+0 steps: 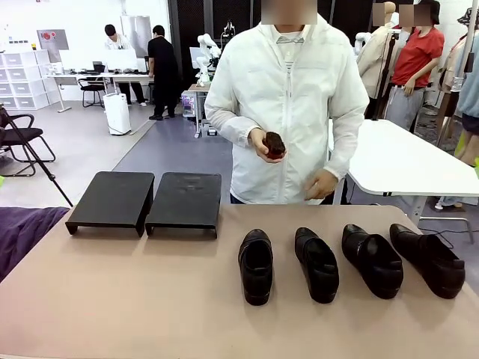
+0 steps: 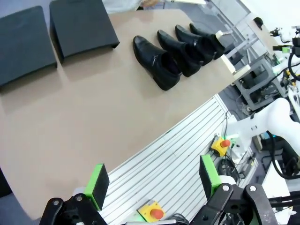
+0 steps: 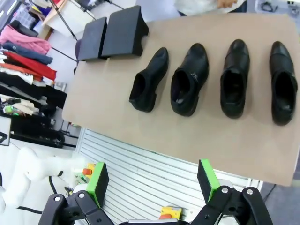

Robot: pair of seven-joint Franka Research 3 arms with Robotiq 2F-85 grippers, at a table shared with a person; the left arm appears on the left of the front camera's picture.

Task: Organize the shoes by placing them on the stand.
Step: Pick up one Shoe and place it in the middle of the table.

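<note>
Black leather shoes (image 1: 316, 263), four in a row, sat on the right half of the table (image 1: 150, 299). Toes pointed at the far edge and each shoe stood apart from its neighbour. Stand (image 1: 112, 198) was two black trays side by side at the far left, well apart from the shoes. Any brand or print on the shoes or trays was too small to read. A grey sign (image 1: 52, 39) on the back wall carried a red mark, text illegible. Tabletop was matte tan and plain. Left gripper (image 2: 153, 180) had its jaws wide apart, holding nothing, above the slotted aluminium base (image 2: 178, 159) at the near edge. Right gripper (image 3: 152, 179) was the same, spread and empty. Yellow box with a red button (image 2: 220, 144) sat on that base. Person (image 1: 288, 97) in a white jacket stood at the far side with a small dark object (image 1: 274, 143) in one hand. The room had a grey floor, a white table (image 1: 404, 161) at right, white drawers (image 1: 22, 78) far left and purple cloth (image 1: 22, 232) at the left edge.
</note>
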